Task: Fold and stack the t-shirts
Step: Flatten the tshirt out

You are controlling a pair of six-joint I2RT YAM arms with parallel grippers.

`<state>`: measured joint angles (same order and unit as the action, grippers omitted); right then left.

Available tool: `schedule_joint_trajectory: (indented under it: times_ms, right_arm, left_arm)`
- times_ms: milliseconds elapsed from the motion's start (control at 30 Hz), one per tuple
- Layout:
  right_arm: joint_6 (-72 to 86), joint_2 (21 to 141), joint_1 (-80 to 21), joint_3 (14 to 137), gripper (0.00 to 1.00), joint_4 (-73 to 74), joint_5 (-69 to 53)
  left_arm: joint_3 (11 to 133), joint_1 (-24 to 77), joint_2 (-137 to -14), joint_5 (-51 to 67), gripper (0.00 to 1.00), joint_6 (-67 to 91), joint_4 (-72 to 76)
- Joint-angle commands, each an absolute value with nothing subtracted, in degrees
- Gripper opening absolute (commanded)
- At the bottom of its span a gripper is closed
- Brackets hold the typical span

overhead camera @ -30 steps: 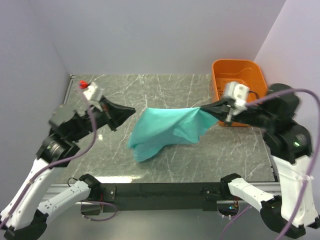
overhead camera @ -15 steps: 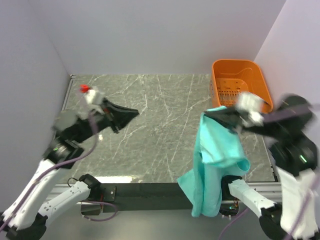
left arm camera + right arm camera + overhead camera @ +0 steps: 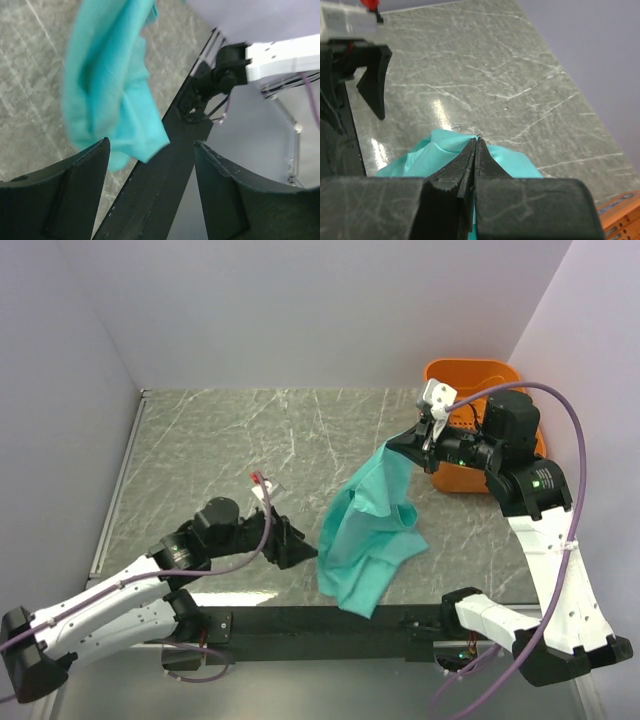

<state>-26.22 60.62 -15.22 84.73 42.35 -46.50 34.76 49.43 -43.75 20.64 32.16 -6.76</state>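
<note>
T-shirt (image 3: 365, 530) swung back over table (image 3: 230, 440), dangling from right end effector (image 3: 397, 443)

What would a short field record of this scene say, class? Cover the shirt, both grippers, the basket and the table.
t-shirt: teal, bunched, hanging from the right gripper, lower end by the table's near edge
right gripper: raised, jaws shut on the t-shirt's top
left gripper: low, jaws open, beside the t-shirt, holding nothing
basket: orange, at the far right corner
table: grey, marbled
</note>
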Motion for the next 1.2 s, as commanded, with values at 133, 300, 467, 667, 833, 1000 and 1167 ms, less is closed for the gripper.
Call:
schedule_joint_trajectory:
  times_ms: [133,300,467,667,833,1000,1167]
  right_arm:
    - [-25.84,59.24,-14.86,85.25,0.00,38.32,-45.17]
    - [-26.02,58.54,-14.33,84.73,0.00,38.06,-44.65]
    - [-25.84,58.27,-13.54,84.46,0.00,37.79,-44.03]
    - [-25.40,58.88,-12.57,84.73,0.00,37.79,-44.21]
    - [-24.87,59.15,-12.31,84.90,0.00,37.79,-44.74]
    - [-24.52,59.50,-12.04,84.73,0.00,37.44,-45.44]
    - [-24.52,59.50,-11.69,84.64,0.00,37.44,-45.62]
  left_arm:
    - [33.04,59.41,-54.39,0.22,0.74,33.40,-6.32]
    - [33.13,60.56,-57.57,-8.70,0.74,34.36,-7.03]
    - [32.70,60.56,-62.30,-5.99,0.72,35.15,-6.25]
    - [28.13,60.64,-65.91,0.70,0.68,37.35,-0.54]
    - [26.72,60.82,-68.02,1.93,0.65,38.58,2.46]
    - [26.54,61.00,-72.41,4.74,0.63,38.93,7.28]
    - [27.94,61.96,-78.03,7.90,0.44,38.94,10.10]
